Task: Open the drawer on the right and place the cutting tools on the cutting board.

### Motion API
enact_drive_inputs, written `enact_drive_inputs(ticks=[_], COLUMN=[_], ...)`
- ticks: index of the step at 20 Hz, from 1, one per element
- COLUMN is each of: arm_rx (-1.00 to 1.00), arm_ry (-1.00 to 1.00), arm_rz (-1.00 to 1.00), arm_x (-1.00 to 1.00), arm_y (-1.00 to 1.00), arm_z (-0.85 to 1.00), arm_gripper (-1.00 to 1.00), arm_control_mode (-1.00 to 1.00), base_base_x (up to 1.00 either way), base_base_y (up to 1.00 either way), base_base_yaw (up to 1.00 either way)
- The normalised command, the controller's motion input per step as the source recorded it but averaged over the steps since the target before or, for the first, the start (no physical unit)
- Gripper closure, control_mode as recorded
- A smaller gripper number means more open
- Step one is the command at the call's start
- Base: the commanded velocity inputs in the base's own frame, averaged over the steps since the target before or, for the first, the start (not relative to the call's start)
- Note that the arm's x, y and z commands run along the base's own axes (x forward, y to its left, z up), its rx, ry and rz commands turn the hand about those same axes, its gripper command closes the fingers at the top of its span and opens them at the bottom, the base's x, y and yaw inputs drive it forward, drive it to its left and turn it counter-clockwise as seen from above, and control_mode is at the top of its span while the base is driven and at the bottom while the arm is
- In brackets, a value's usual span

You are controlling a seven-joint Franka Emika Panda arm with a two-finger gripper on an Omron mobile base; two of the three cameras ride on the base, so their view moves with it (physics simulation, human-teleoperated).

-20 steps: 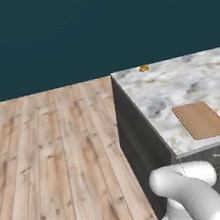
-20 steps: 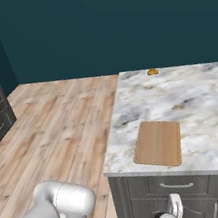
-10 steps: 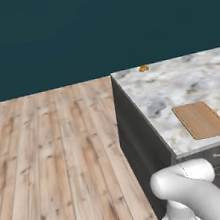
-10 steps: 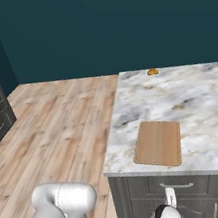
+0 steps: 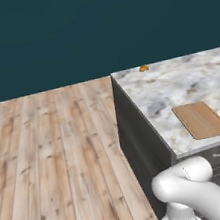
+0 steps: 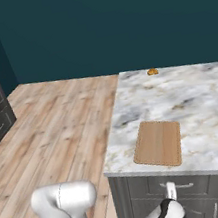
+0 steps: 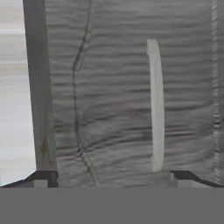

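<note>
The gripper [image 7: 112, 177] is spread wide and holds nothing — one fingertip [image 7: 43, 178] stands at each lower corner of the hand view. It faces the drawer [image 7: 118, 100] at close range; the dark grey front is closed, and its pale bar handle [image 7: 155, 105] lies between the fingertips, nearer one of them. The drawer [image 6: 168, 187] sits directly below the marble counter [image 6: 201, 100]. The cutting board [image 6: 158, 142] lies flat on that counter near its front edge — a small orange object [image 6: 152, 72] rests at the far edge.

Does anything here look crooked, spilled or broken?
Nothing stands out. The cutting board lies flat on the marble counter, a small orange object sits at its far edge, and the drawer below is shut.
</note>
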Motion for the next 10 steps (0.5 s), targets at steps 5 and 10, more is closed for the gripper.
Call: enact_drive_inputs(ticks=[5, 10], arm_rx=[-0.02, -0.04], arm_ry=[-0.08, -0.08], arm_rz=[0.01, 0.02], arm_x=[0.39, 0.25], arm_y=[-0.24, -0.27], arm_z=[-0.36, -0.50], arm_gripper=[-1.00, -1.00], arm_control_mode=[-1.00, -1.00], base_base_x=[0.00, 0.00], base_base_y=[0.00, 0.00], base_base_yaw=[0.00, 0.00])
